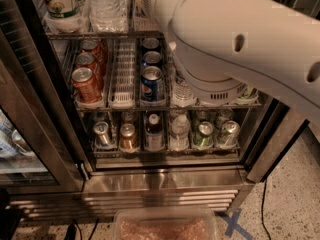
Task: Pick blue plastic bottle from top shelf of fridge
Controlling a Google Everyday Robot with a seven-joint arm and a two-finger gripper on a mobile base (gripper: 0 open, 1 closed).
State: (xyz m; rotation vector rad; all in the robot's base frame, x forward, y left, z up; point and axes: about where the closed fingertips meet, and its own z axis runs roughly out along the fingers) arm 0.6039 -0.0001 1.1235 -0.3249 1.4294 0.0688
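Observation:
The fridge [165, 176] stands open in front of me. On its top shelf [102, 34] I see the green-and-white 7UP bottle [62, 1] and the ribbed clear water bottle [106, 4]. The blue plastic bottle is hidden or out of view. My white arm [240, 39] reaches from the right up over the top shelf and covers its right part. The gripper lies past the top edge of the view, so I do not see it.
The middle rack holds red cans [86, 84], a white can lane [122, 79] and Pepsi cans [151, 81]. The lower rack holds cans and small bottles [178, 131]. The glass door [30, 134] stands at left. A clear bin [165, 226] and blue tape cross [232, 224] are on the floor.

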